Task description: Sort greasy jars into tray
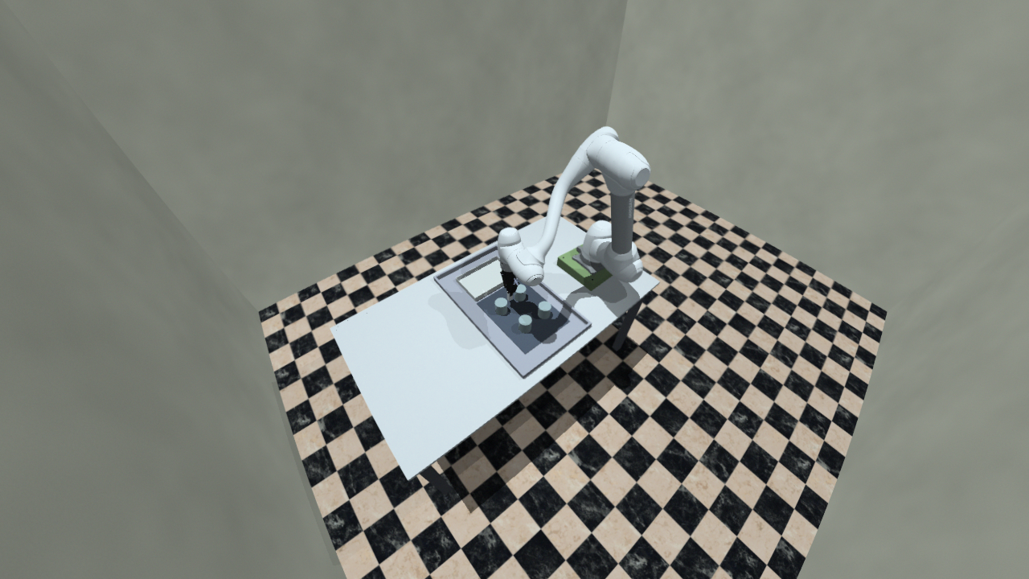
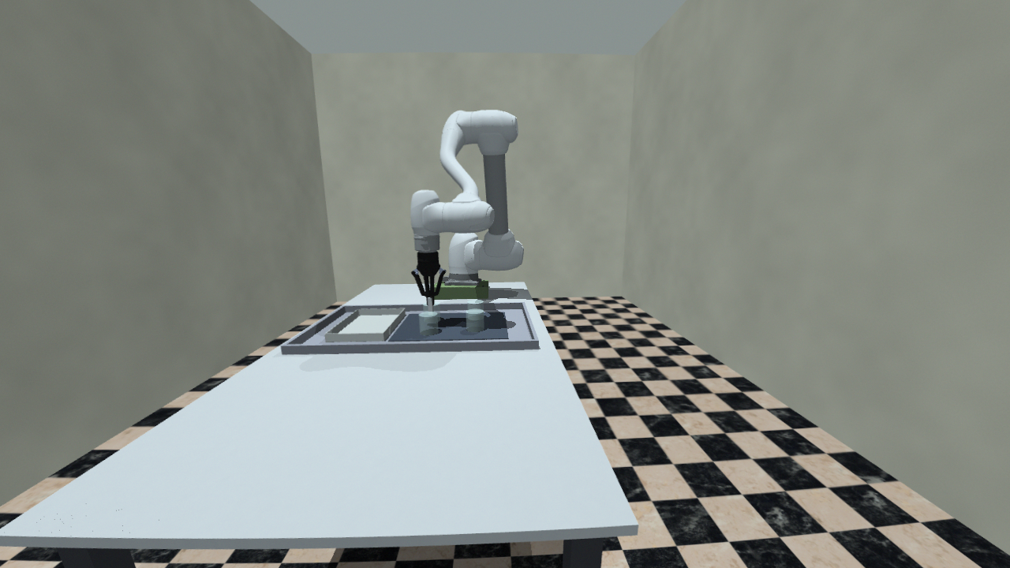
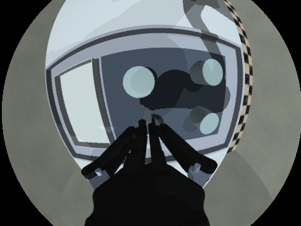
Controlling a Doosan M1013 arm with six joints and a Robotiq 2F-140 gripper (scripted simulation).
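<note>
Your jaws [image 1: 510,296] [image 2: 430,304] are closed on nothing, with one glass jar [image 1: 501,305] [image 2: 428,324] [image 3: 138,81] standing on the mat [image 1: 526,344] [image 2: 451,331] [image 3: 169,59] just beyond them; it is presumably rigid, fragile and possibly slippery, so grip opposite side walls gently, low down.

Here in the wrist view, the gripper [image 1: 510,296] [image 2: 429,304] [image 3: 148,115] covers most of one glass jar [image 1: 520,293] [image 3: 148,142], leaving slivers! From the top, the arm's wrist [image 1: 519,257] [image 2: 425,218] hides a corner of the pale tray [image 1: 474,297] [image 2: 356,338] [image 3: 101,100]. The table [image 1: 432,374] [image 2: 338,438] [image 3: 72,31] runs off the wrist picture's upper edge, and whether fingertips touch that jar is too small to tell.
</note>
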